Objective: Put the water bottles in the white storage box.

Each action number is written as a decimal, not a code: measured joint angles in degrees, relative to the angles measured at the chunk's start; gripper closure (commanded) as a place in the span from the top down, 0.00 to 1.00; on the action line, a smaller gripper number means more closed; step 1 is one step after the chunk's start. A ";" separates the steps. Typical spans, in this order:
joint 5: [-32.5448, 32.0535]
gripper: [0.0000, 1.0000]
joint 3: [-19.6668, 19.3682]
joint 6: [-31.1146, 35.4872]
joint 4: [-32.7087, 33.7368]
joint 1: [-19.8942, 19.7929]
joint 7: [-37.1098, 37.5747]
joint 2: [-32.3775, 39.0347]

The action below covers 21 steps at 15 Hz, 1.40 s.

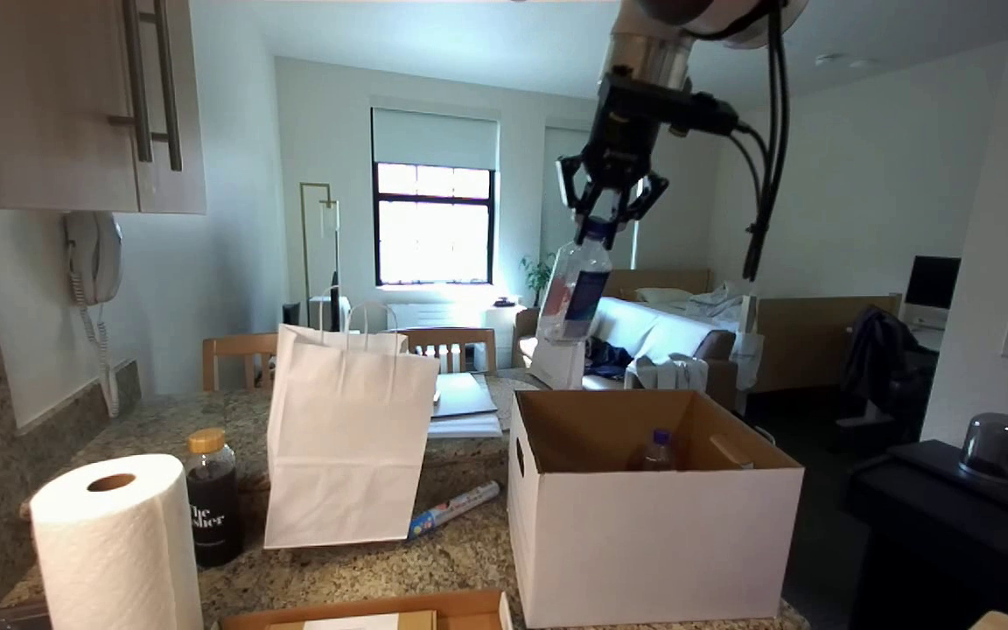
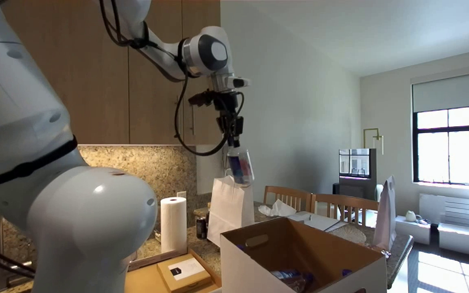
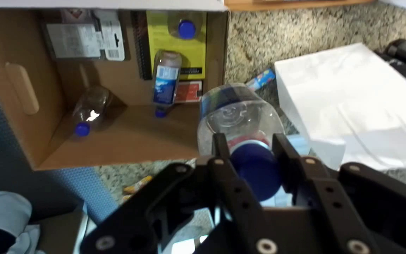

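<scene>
Higher than the white box (image 1: 653, 551), jaws clamping a water bottle (image 1: 570, 289), label (image 1: 587, 296) illegible, dark bottle (image 1: 214, 503) lettered "The …sher".

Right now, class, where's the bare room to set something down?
Bare granite shows between the white storage box, paper bag and blue tube. Inside the box, bare cardboard separates white packages from one water bottle. Crowded: the yellow notebook, overlapped by a labelled bottle and another.

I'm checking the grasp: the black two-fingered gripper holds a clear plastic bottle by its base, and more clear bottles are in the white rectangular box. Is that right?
Not by its base: the wrist view shows the black gripper holding the clear plastic bottle by its blue cap. More clear bottles are indeed in the white box.
</scene>
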 measured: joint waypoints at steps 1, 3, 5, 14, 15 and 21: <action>-0.05 0.12 -1.52 0.03 0.93 -2.35 -1.68 -0.65; 0.00 0.12 -4.94 0.51 2.73 -6.71 -5.26 -0.08; 1.59 0.12 -8.51 0.53 4.10 -8.72 -9.68 2.83; 5.18 0.12 -10.18 10.58 6.31 -9.45 -11.36 27.13; 5.17 0.12 -10.29 10.60 6.59 -9.59 -11.36 30.34; 4.73 0.12 -13.38 10.02 12.20 -10.95 -11.46 49.72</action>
